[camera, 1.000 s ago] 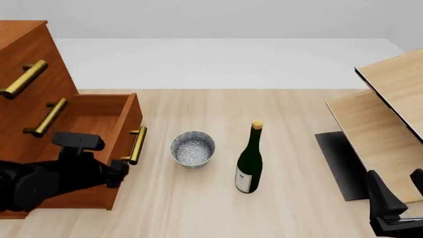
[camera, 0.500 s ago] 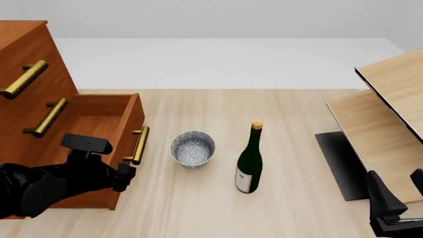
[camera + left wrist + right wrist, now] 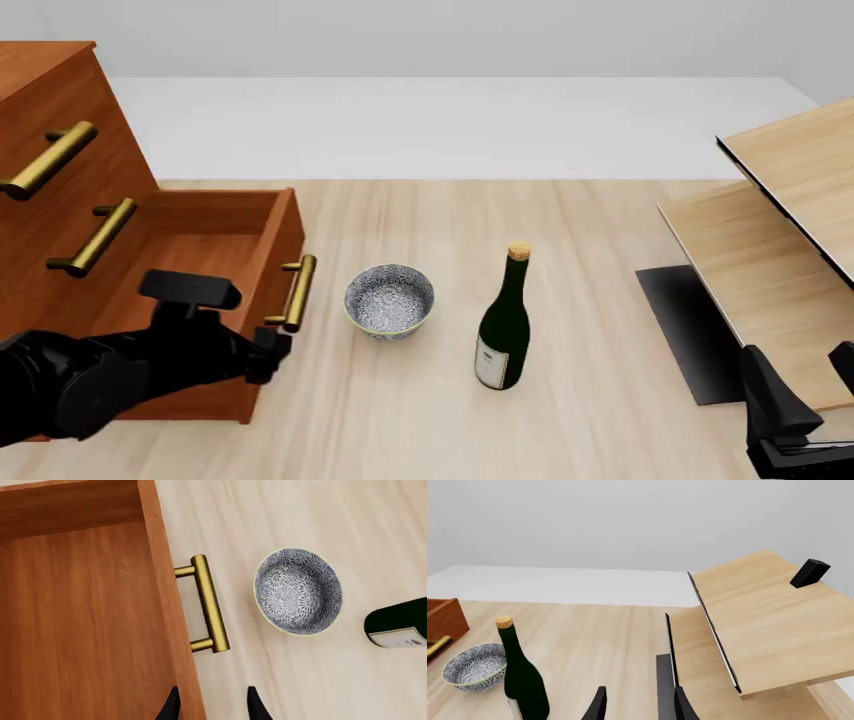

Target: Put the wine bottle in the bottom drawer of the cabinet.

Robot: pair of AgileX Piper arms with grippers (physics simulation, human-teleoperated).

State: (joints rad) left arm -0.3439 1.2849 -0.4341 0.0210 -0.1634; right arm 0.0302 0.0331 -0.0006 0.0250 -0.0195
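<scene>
Drawer was out, bottle hadn't been touched yet

The left gripper sat by the bottom drawer front just below its brass handle, jaws parted a bit around nothing, looked like it was there for the pull. The wine bottle stood upright on the bench beside the bowl, well apart from both arms; right gripper hung back, jaws open and empty

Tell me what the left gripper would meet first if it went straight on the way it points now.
Probably the reddish-brown wooden drawer's front panel: the left gripper straddles its edge, its black fingertips open. Depth is unclear.
</scene>
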